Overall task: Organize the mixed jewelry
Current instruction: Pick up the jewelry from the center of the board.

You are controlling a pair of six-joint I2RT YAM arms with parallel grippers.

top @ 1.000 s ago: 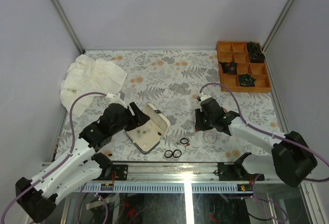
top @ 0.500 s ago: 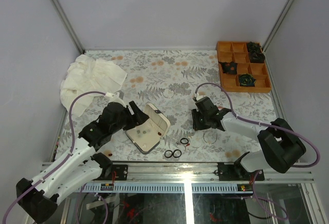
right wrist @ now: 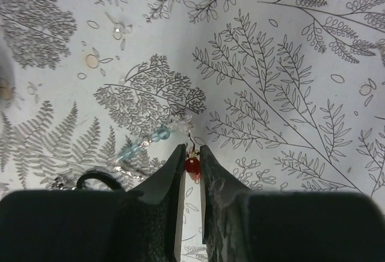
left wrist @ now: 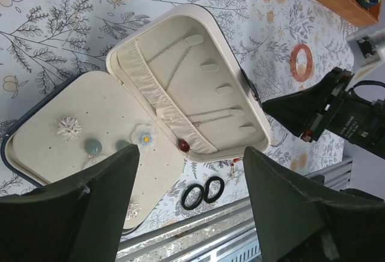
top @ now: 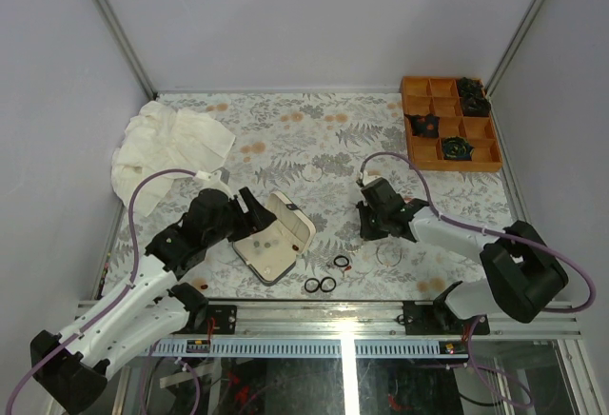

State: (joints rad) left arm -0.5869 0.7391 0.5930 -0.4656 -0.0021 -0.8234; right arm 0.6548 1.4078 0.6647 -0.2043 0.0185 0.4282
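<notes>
Top external: the left gripper (top: pixel 250 214) hangs over the open case (top: pixel 278 236), and black rings (top: pixel 320 285) lie near the front edge of the table (top: pixel 285 139). Left wrist: its jaws gape wide, holding nothing. Right wrist: the right gripper (right wrist: pixel 191 157) pinches a red bit (right wrist: pixel 192 167) on the table, its thin hook pointing straight away from the fingers.
</notes>
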